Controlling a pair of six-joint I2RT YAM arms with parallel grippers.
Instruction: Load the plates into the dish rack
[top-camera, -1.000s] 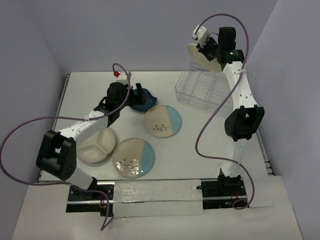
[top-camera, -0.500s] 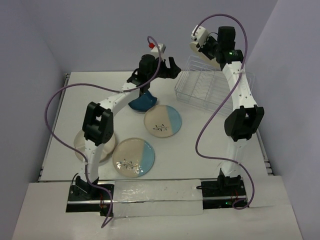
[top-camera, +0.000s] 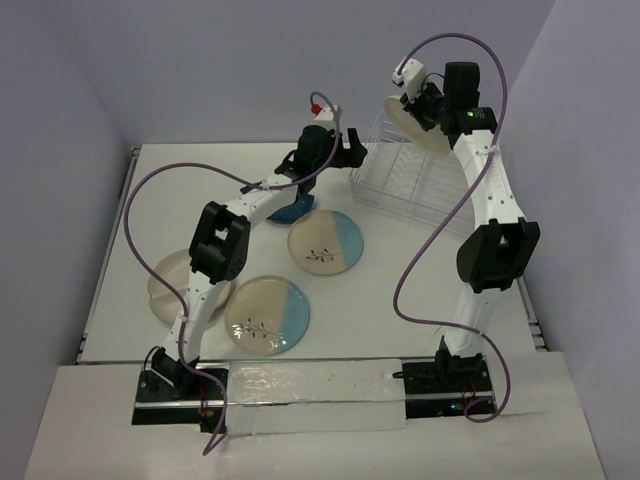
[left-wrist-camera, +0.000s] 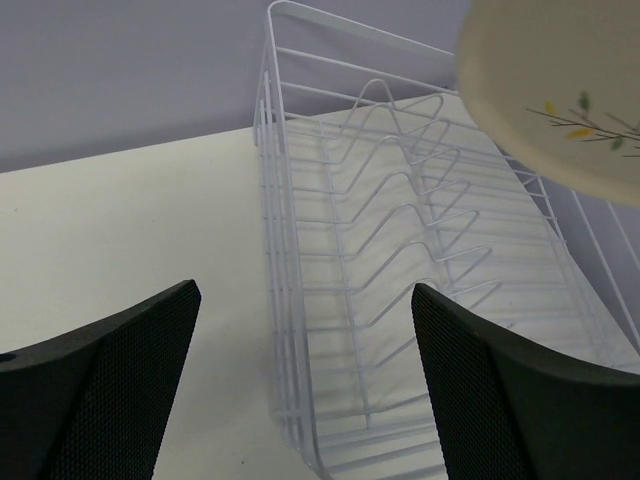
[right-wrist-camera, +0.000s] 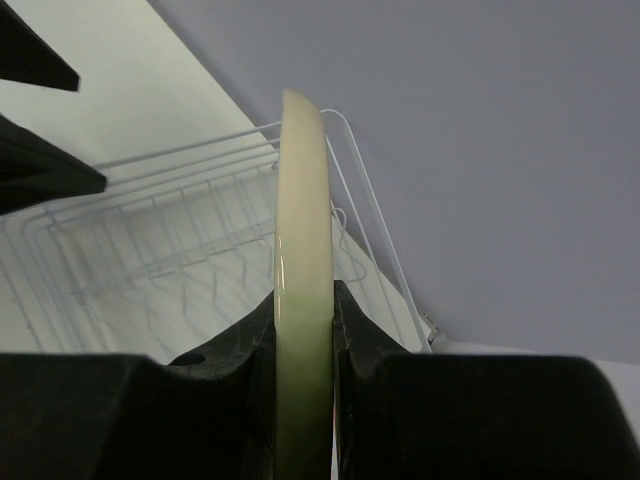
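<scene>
Left pincer (top-camera: 346, 146) hangs released, its two fingers (left-wrist-camera: 110, 380) spread wide with nothing between them, over the table (top-camera: 130, 220) just beside the left end of the dish rack (top-camera: 432, 182). Starting from the left, the cream divided plate (top-camera: 160, 288) lies near the table's left edge, partly hidden by the left arm (top-camera: 215, 240). Next to it, toward the front, sits a round plate (top-camera: 267, 316), cream with a pale blue half and a sprig. Behind that, the dark blue leaf-shaped dish (top-camera: 291, 209) shows partly from under the arm, and just beside it lies a second cream-and-blue plate (top-camera: 325, 241). Further right, the white wire rack stands at the far right of the table. Right pincer (right-wrist-camera: 304, 318) is clenched on the rim of a cream sprig plate (top-camera: 408, 128), held on edge above the rack's far end.
</scene>
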